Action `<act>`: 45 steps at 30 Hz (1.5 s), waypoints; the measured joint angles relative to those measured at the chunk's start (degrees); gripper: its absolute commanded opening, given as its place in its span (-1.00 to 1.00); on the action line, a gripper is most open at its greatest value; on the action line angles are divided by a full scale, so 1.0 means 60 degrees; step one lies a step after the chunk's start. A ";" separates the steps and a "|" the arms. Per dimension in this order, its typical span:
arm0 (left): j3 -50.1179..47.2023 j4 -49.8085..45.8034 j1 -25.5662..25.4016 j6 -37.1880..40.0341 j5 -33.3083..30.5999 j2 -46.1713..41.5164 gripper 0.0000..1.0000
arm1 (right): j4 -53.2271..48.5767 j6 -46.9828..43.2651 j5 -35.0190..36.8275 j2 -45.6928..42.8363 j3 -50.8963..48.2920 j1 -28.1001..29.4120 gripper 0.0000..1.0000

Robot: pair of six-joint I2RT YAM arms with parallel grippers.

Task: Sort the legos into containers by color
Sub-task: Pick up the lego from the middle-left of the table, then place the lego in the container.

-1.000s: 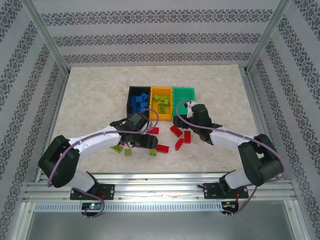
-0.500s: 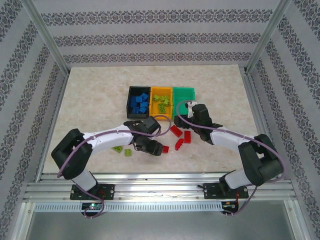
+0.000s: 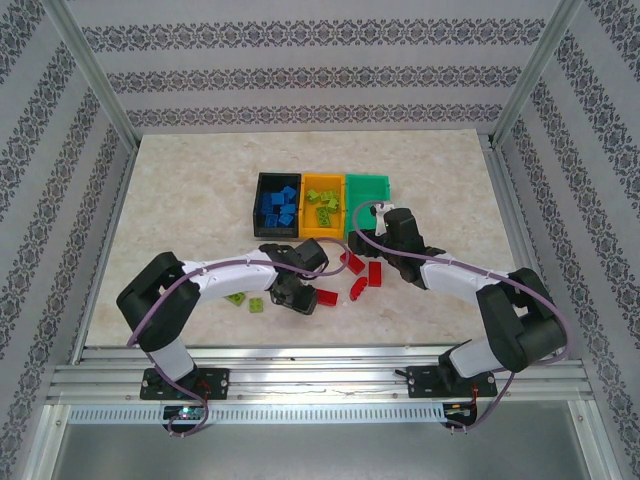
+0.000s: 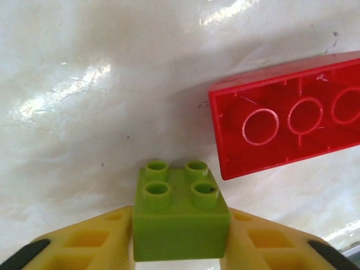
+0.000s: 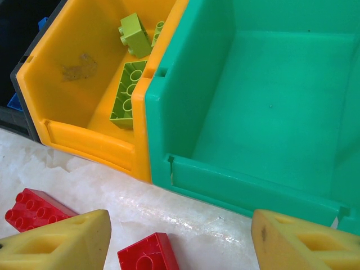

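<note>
Left hand (image 4: 181,247) is clamped on a lime green two-by-two brick (image 4: 179,208), one yellow finger on each side face, studs up. The brick is square, so I've no long axis to fuss over. Whether it sits on the tabletop (image 3: 180,200) or just clear of it, I can't tell from the wrist view.

What matters now is where the orange-yellow bin (image 3: 324,179) lies. The lime pieces are collecting in it, and from above it's farther out from the arm bases than the left hand and a touch to the right, the middle of the three bins. So I judge the carry runs forward and slightly right, over the scattered reds.

An upturned red brick (image 4: 292,112) lies just beside my brick on the right, apart from it, so I'd lift straight up before swinging.

Right hand (image 5: 180,236) hovers wide with nothing in it, low in front of the seam between the orange-yellow bin and the bare green bin (image 5: 270,112). Two red bricks (image 5: 34,211) (image 5: 149,256) lie near its fingers. It's nearer the bins than the left and close to my lane.

Two more lime bricks (image 3: 236,297) (image 3: 257,304) wait on the tabletop to the left hand's left.
</note>
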 measured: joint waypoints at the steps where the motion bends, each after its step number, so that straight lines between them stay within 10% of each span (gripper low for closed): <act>1: 0.0004 0.0007 0.0000 0.0000 0.0004 -0.0007 -0.39 | 0.0000 0.0000 0.0000 0.0000 0.0007 0.0000 0.34; 17: 0.1366 0.0233 0.0171 0.0000 -0.0667 -0.0721 -0.41 | 0.0007 0.0004 -0.0004 0.0000 0.0018 0.0000 0.35; 24: 0.3005 0.0528 0.1472 0.0011 -0.0750 0.0120 -0.37 | 0.0007 0.0004 -0.0004 0.0000 0.0018 -0.0007 0.35; 36: 0.7406 -0.0776 0.2586 0.1035 -0.1071 0.3555 0.24 | 0.0011 0.0007 -0.0007 0.0000 0.0018 -0.0127 0.35; 45: 0.6375 -0.0820 0.2590 0.1053 -0.1126 0.2969 0.25 | 0.0011 0.0036 -0.0011 0.0000 0.0018 -0.0127 0.35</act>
